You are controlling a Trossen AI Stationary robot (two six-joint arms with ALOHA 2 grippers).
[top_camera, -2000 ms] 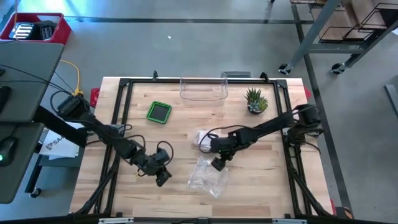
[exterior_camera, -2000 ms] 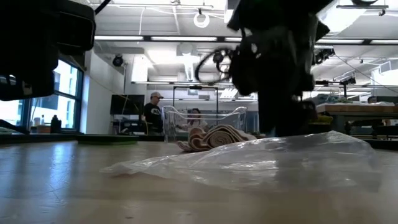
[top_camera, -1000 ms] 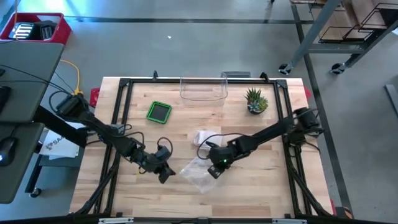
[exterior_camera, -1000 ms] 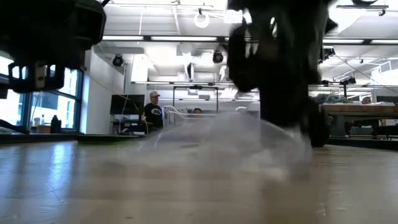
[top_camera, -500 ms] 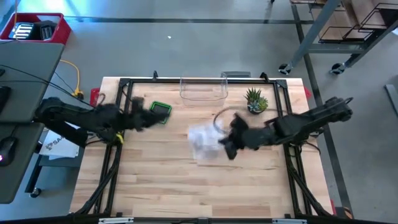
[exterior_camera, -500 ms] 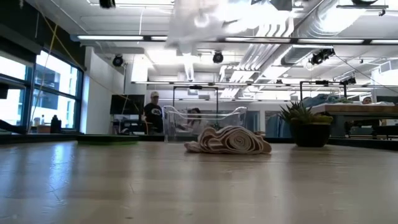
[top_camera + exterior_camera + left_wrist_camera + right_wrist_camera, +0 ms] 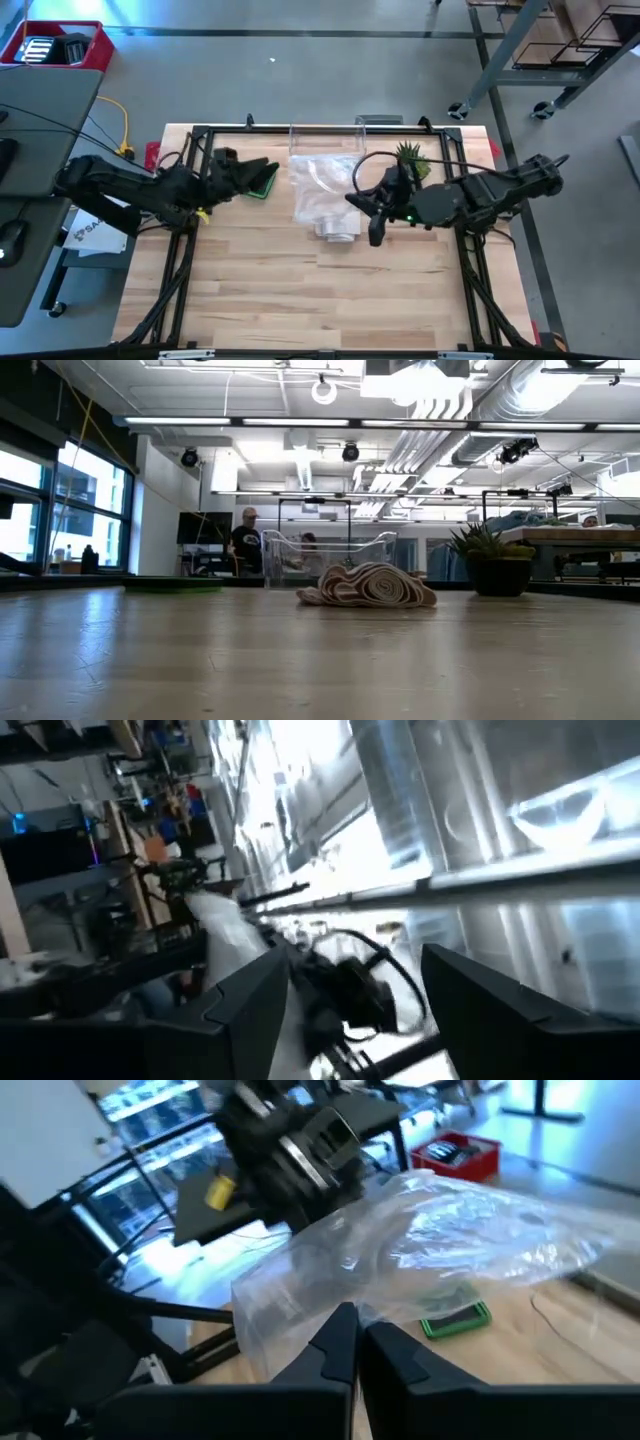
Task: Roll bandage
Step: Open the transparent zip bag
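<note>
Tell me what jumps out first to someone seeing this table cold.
The clear plastic bag held up over the table's middle, pinched in the right end effector, whose fingers are shut on its edge. Beneath it the loosely rolled tan bandage lies on the wood near the potted plant. The left end effector stands open by the green tray.

No readable text, labels or numbers anywhere (paper lettering too small)
</note>
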